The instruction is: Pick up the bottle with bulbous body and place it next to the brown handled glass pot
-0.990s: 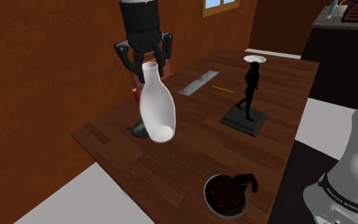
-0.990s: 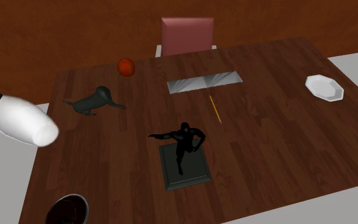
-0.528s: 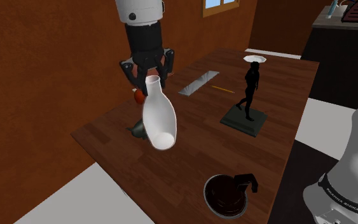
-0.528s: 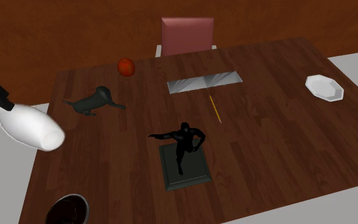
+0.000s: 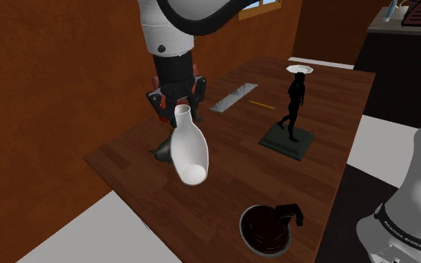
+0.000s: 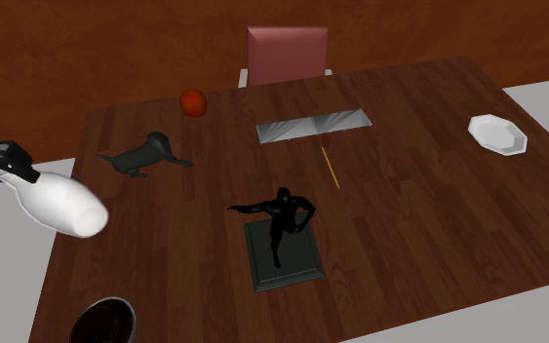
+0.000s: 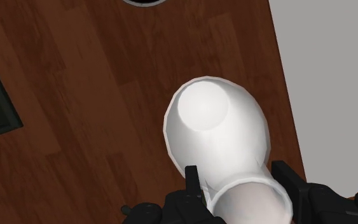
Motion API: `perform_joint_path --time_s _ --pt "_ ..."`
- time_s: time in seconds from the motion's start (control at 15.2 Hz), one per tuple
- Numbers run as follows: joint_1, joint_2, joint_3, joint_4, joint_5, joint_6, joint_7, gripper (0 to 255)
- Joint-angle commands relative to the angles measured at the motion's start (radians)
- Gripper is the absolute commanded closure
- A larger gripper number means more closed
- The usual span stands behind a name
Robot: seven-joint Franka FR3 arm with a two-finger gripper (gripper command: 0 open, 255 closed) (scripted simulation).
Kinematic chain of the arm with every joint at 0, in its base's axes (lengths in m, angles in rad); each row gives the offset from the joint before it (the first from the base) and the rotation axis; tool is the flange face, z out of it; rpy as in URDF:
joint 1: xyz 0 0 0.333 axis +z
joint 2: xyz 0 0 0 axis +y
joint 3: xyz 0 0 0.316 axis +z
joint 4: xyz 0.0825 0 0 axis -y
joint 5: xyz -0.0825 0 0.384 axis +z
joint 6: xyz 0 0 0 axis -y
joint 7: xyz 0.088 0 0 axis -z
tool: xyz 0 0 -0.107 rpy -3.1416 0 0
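White bottle with a fat round body [image 5: 188, 146] is hanging in the air, high over the brown wooden table [image 5: 223, 187] and well apart from the dark round pot with a handle [image 5: 268, 226]. I am holding it with my black gripper [image 5: 179, 112]. My two fingers are squeezing the thin neck from both sides, because that is the only part small enough to fit between them. The fat end is hanging lower and tipping a bit toward the pot. I am holding it up high so it is not bumping the little dark dog figure [image 6: 143, 153], lying farther from the pot. I think the bare wood just beside the pot is a good landing spot.
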Motion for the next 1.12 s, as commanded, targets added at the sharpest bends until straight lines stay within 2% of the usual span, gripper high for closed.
perform_joint_path --time_s 0.0,1.06 --pt "-0.002 -0.001 -0.001 -0.027 0.000 0.027 -0.002 255" --pt "-0.002 0.027 -0.002 -0.207 -0.007 0.235 0.009 255"
